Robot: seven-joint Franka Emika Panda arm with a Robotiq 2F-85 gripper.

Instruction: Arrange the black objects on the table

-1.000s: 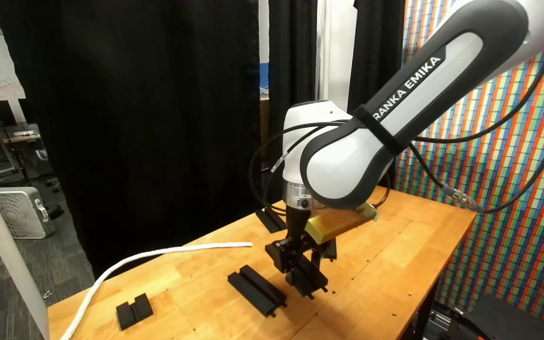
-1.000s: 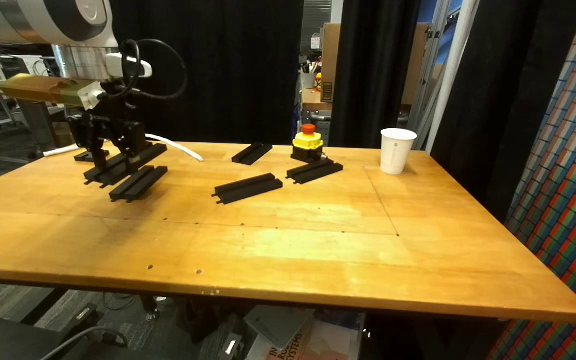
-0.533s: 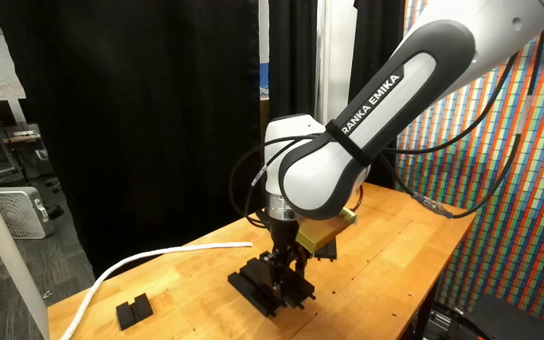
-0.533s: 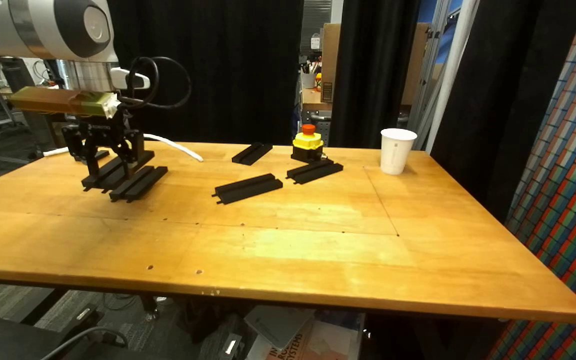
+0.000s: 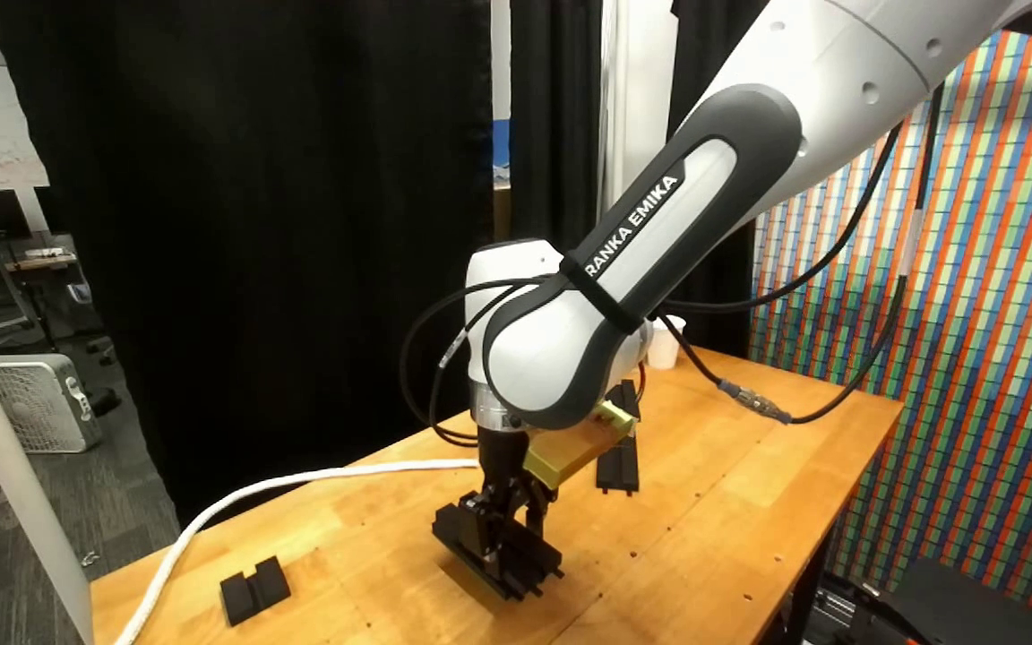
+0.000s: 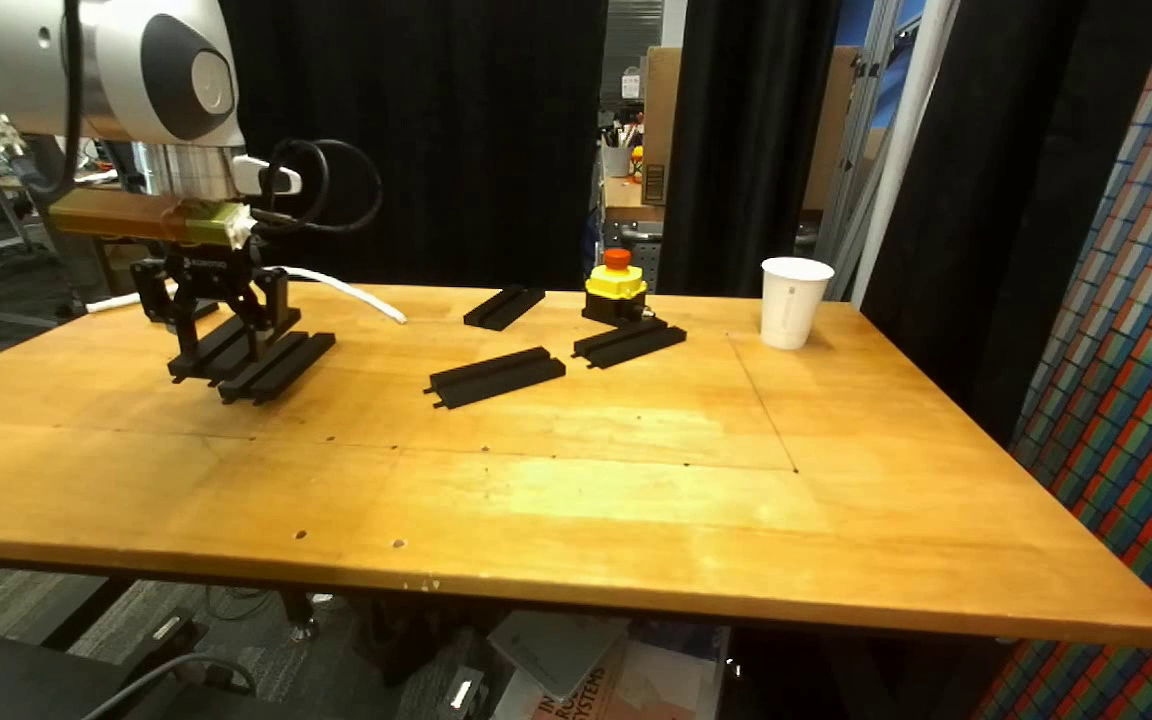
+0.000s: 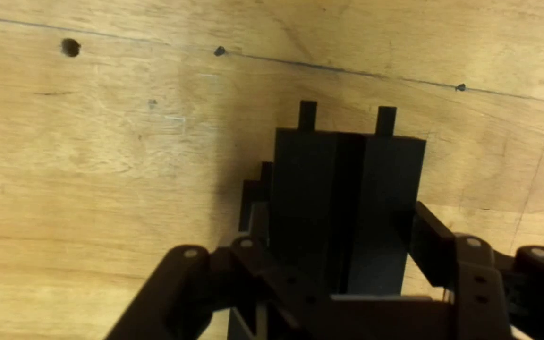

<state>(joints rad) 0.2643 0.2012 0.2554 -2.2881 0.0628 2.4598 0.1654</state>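
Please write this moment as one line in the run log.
jaws: gripping black bar | close by: second bar | bars touching: unclear | release: not yet

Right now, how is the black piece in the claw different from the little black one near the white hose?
The held piece is longer; the little piece is stubby.
The claw grips the held piece; the little piece lies on the table.
Two pegs poke from the held piece; the little piece shows none.
Both are black and grooved.
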